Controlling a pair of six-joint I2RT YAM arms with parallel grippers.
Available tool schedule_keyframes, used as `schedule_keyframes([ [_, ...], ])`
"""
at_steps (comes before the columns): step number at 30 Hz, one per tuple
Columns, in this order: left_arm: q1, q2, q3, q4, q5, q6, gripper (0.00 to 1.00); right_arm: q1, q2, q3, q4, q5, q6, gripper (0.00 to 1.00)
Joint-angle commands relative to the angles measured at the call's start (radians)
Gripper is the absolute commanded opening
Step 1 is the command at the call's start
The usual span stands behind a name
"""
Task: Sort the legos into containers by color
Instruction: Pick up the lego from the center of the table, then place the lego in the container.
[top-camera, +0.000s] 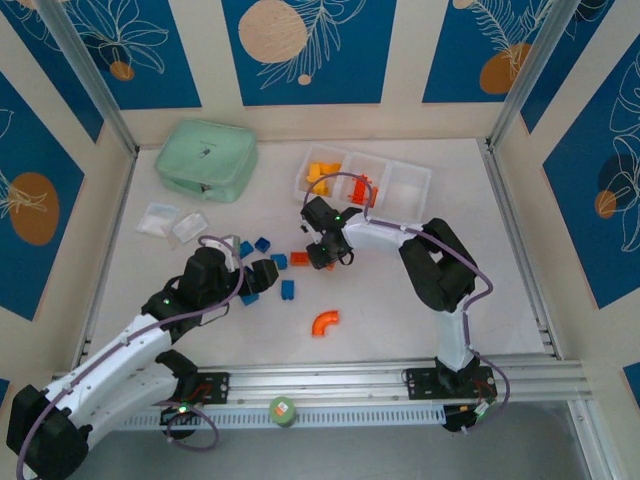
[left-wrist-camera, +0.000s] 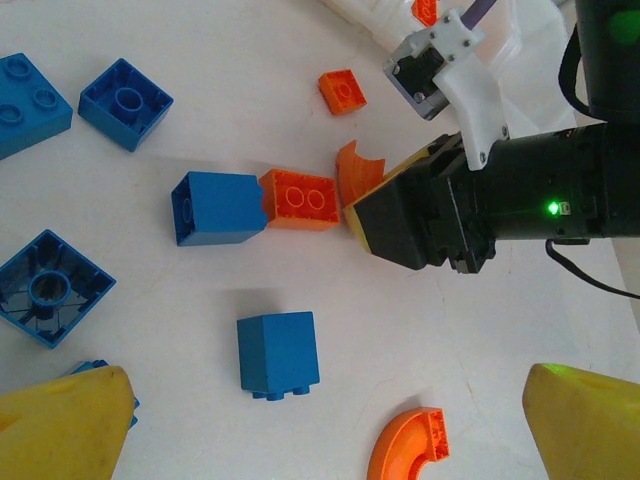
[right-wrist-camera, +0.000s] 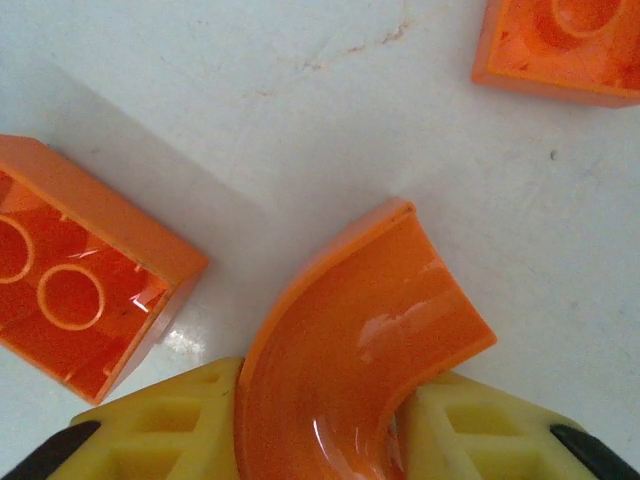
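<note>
Two right fingers (right-wrist-camera: 170, 425) clamp one orange arch (right-wrist-camera: 360, 330); two orange bricks (right-wrist-camera: 80, 280) lie apart beyond them on bare bench (right-wrist-camera: 300, 120). Left fingers (left-wrist-camera: 70, 425) gape, empty.

Orange arch (right-wrist-camera: 350, 330) pinched in right gripper (right-wrist-camera: 325, 425), beside orange brick (right-wrist-camera: 80, 290); blue bricks (left-wrist-camera: 278, 352) scattered loose; tray (top-camera: 408, 186) holds yellow, orange pieces.
</note>
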Motion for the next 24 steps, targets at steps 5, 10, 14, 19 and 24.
schedule_keyframes([
  [5,0.014,0.031,0.041,0.02,0.01,0.014,0.99,-0.048,-0.113,0.02,-0.074,-0.037,0.073,0.3],
  [10,0.015,0.085,0.085,0.025,0.03,0.032,0.99,-0.121,-0.146,0.08,-0.115,-0.004,0.096,0.3],
  [14,0.015,0.126,0.106,0.057,0.041,0.031,0.99,-0.189,-0.135,0.144,-0.125,-0.006,0.121,0.3],
  [19,0.016,0.203,0.151,0.086,0.057,0.044,0.99,-0.255,-0.083,0.238,-0.095,0.033,0.124,0.3],
  [24,0.018,0.281,0.193,0.124,0.073,0.054,0.99,-0.305,0.016,0.362,-0.088,0.075,0.128,0.3],
])
